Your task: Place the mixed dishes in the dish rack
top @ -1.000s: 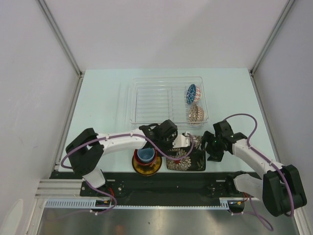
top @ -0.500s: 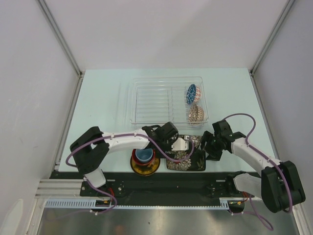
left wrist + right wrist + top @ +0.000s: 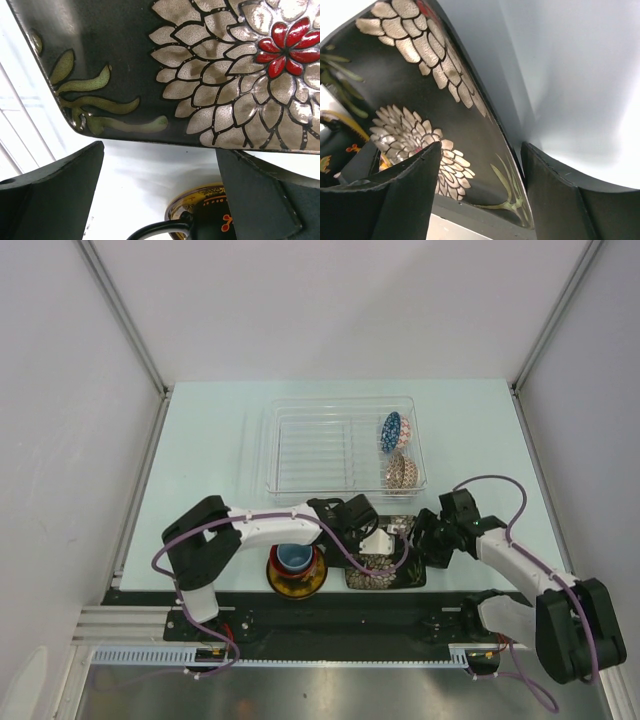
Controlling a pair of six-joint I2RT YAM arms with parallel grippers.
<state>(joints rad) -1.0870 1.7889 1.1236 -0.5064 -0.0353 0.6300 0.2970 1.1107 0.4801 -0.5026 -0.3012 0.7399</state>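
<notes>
The square black white-flowered plate (image 3: 385, 568) lies flat near the table's front edge. My left gripper (image 3: 383, 540) is open just off its rim; the plate (image 3: 200, 75) fills the left wrist view ahead of both fingers (image 3: 55, 190). My right gripper (image 3: 423, 543) is open with its fingers either side of the plate's right rim (image 3: 485, 115). The yellow-and-dark saucer (image 3: 300, 580) sits left of the plate, carrying the black mug (image 3: 215, 227) with the light-blue cup (image 3: 295, 558) in it. The see-through dish rack (image 3: 310, 445) holds the blue-patterned bowl (image 3: 390, 430) on edge.
A second, pinkish patterned dish (image 3: 400, 472) stands in the rack's right end. The rack's left ribs are bare. A black strip (image 3: 330, 625) runs along the table's near edge in front of the plate. White walls enclose the table on three sides.
My left gripper has moved slightly nearer, up to the plate's rim. My right gripper has hardly moved, and its fingers straddle the plate's right edge. The dishes have hardly moved.
</notes>
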